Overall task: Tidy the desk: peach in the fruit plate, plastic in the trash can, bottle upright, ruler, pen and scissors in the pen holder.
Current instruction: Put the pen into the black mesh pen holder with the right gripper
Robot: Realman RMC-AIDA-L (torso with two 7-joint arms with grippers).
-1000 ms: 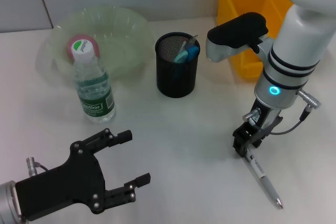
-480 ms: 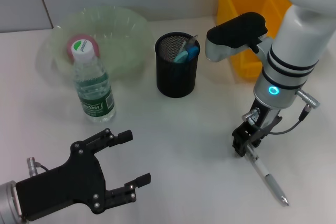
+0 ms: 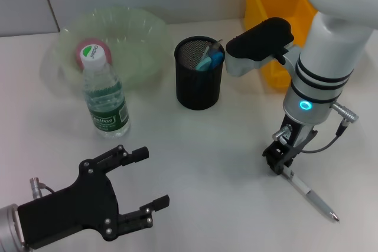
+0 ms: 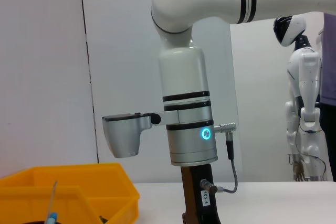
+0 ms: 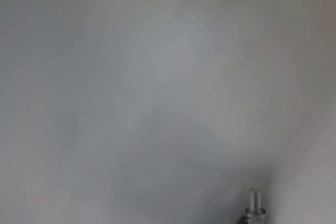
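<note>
white desk under even light — pale panelled wall with a dark seam

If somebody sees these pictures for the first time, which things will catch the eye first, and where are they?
The big white right arm stands on the right side, its right claw down at the table, closing on one end of a silver pen. Near the bottom left corner, the black left claw hangs open over the bare table. Behind, a water bottle stands upright before a pale green plate, with a black mesh pen holder at the centre.
</note>
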